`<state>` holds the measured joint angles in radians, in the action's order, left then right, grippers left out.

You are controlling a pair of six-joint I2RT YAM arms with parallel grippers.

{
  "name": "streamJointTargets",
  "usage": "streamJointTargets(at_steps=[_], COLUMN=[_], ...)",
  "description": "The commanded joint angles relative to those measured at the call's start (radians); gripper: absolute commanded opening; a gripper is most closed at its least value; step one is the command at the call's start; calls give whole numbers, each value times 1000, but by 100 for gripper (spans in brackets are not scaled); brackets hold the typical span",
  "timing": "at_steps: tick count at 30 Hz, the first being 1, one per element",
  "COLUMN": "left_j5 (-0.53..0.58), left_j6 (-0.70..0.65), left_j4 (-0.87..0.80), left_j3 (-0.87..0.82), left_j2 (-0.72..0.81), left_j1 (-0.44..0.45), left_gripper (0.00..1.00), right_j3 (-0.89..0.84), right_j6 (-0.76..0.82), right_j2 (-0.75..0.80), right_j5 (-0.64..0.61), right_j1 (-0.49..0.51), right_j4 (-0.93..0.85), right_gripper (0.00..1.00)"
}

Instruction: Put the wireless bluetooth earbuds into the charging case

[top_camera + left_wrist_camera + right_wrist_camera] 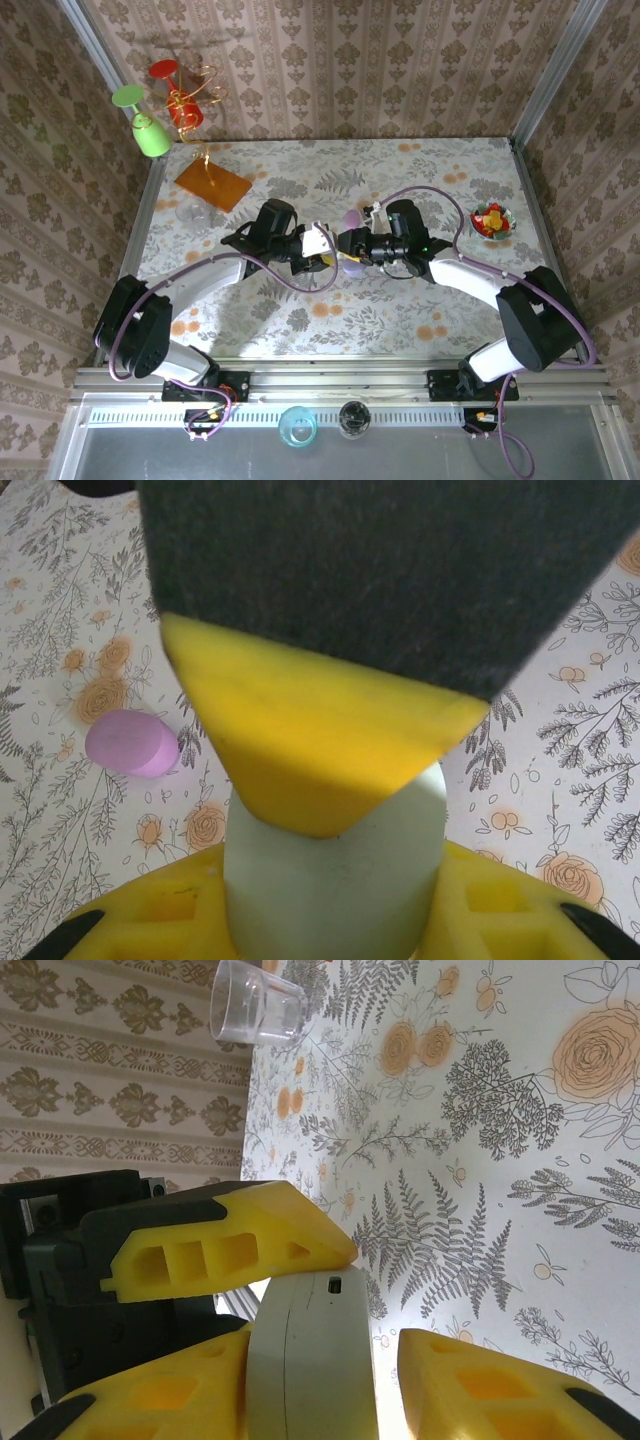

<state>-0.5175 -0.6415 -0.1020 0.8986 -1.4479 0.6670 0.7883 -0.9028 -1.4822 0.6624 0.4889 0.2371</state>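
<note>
Left pincer (335, 920): clenched on the pale green charging case (335, 865). I see its yellow pads (150, 920) pressed against both flanks of the shell.
Right pincer (325, 1345): released. I read its jaws as straddling the same case from the opposite side, one pad against the shell and a strip of daylight before the other.
Charging case: held above the middle of the table (420, 300), between the two pincers. A seam runs along its length, and a small dark mark sits near its end.
Purple case (130, 743): lying on the floral table cover, close to the pincers but apart from the held case.
Clear glass (258, 1002): upright on the table, far left.
Amber slab (212, 183): flat on the table, just beside the glass on its far side.
Bowl of red and yellow sweets (492, 220): far right, well apart from the arms.
Green goblet (150, 125): at the far-left corner, beyond the table edge.
Blue cup (297, 425): on the near rail, between the two arm bases.
</note>
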Motion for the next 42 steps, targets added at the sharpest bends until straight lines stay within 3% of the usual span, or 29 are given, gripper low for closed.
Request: streamJointTargets(at_steps=[1,5,7,10,17,21,28,36,42], left_j5=[-33,2,11,-4,-22,-24,-41,-164,-267], left_j6=[-9,11,34,92,306,387,538,705,758], left_j4=[43,97,144,249,619,705,1022,1364,1391], left_j3=[6,-19,-46,-105,-311,-358,-453,-450,-385], left_j2=[11,19,33,72,202,239,245,138,90], left_j1=[5,3,-7,-29,-68,-75,-80,-101,-110], left_gripper=[34,41,47,67,85,89,89,100,94], right_j3=[15,2,-7,-26,-78,-107,-125,-113,-92], right_j6=[-12,-19,-39,-80,-267,-421,-672,-808,-841], right_j2=[-11,21,43,82,140,126,66,30,11], right_j5=[32,8,8,22,141,188,198,236,268], right_j1=[5,1,-7,-20,-58,-65,-65,-55,-44], right_j4=[7,4,19,61,312,510,807,929,961], right_gripper=[35,22,21,21,15,13,5,0,0])
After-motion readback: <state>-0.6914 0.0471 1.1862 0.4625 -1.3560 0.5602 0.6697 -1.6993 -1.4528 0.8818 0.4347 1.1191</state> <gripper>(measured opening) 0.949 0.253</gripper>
